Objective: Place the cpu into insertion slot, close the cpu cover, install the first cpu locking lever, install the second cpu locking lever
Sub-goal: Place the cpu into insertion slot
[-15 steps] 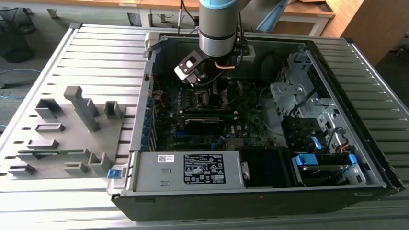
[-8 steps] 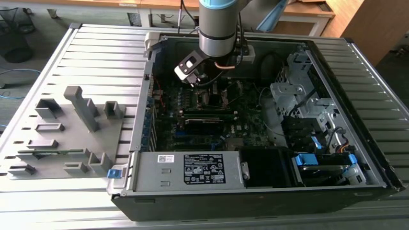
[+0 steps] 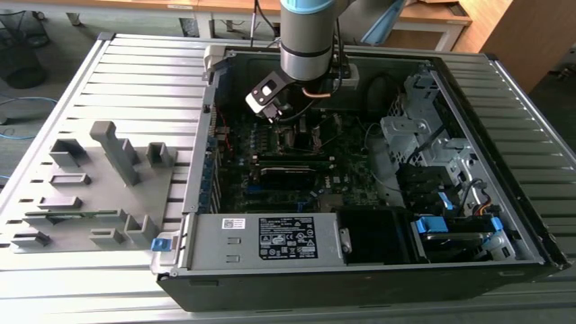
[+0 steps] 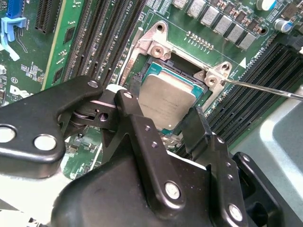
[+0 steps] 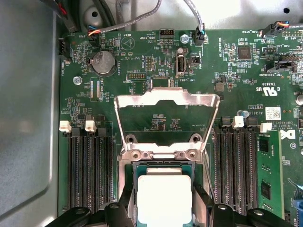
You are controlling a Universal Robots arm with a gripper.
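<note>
Flanking one cpu (image 5: 164,198) in one insertion slot (image 4: 152,65): one claw (image 4: 166,105), grip unclear.

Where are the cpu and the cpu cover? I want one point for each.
cpu (image 5: 164,201): first wrist view, middle of its metal top.
cpu cover (image 5: 142,98): first wrist view, frame bar opposite its hinge.
</note>
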